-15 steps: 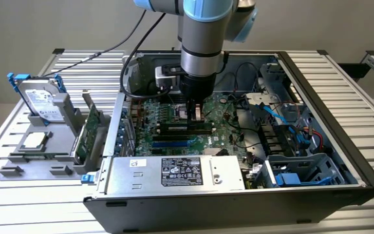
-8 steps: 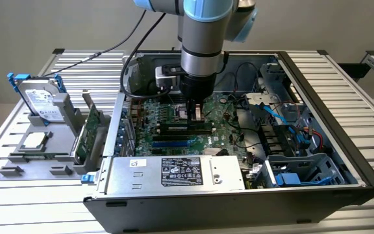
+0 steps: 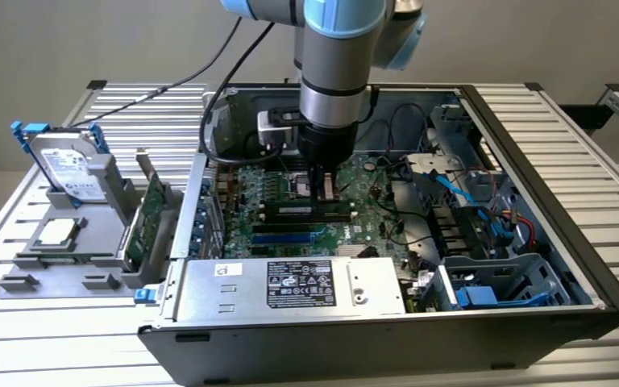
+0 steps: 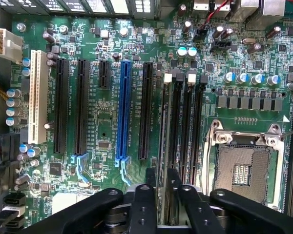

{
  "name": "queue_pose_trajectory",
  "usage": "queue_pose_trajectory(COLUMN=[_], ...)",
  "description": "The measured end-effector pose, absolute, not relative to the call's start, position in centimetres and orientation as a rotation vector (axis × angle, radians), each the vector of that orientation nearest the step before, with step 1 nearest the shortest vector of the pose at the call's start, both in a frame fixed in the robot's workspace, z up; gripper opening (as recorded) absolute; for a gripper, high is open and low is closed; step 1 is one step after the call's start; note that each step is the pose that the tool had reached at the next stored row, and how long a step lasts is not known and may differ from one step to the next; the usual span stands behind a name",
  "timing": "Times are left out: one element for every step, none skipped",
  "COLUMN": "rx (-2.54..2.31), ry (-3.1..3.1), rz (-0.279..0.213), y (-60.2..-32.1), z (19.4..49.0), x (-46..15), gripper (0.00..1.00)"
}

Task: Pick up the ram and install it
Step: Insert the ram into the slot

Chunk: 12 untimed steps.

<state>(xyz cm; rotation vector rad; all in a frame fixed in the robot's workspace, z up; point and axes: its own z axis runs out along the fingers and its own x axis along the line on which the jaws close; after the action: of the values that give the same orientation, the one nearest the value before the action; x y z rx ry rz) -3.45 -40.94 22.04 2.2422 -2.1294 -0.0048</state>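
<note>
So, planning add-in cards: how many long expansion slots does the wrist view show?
5. One white slot, two black slots beside it, a blue slot, and a third black slot beside the blue. A short black slot isn't counted; the end effector may hide others.

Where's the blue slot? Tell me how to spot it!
Look inside the open computer case at the big green motherboard. A row of long slots lies side by side on it, and the blue slot sits among them. It is the only bright blue one; the others are black or white.
</note>
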Motion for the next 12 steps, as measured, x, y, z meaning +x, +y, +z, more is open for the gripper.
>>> queue_pose_trajectory(rx=[2.242, 2.242, 2.242, 2.242, 2.242, 2.242, 2.242, 2.242, 2.242, 2.242, 2.242, 2.242], ry=[-2.129, -2.13, -2.129, -2.13, -2.13, -2.13, -2.13, -2.13, -2.13, -2.13, -2.13, -2.13], rz=[-0.005, -0.005, -0.005, -0.005, -0.005, -0.005, -0.005, -0.005, -0.005, -0.005, -0.005, -0.005], y=[-40.94, -40.94, -40.94, -40.94, -40.94, -40.94, -40.94, -40.94, -40.94, -40.94, -40.94, -40.94], z=[22.05, 22.04, 22.05, 22.04, 22.05, 22.04, 22.05, 22.05, 22.05, 22.04, 22.05, 22.05], x=[-3.45, -3.45, -3.45, -3.45, -3.45, -3.45, -3.45, -3.45, -3.45, -3.45, -3.45, -3.45], gripper=[0.33, 0.33, 0.4, 0.4, 0.4, 0.4, 0.4, 0.4, 0.4, 0.4, 0.4, 0.4])
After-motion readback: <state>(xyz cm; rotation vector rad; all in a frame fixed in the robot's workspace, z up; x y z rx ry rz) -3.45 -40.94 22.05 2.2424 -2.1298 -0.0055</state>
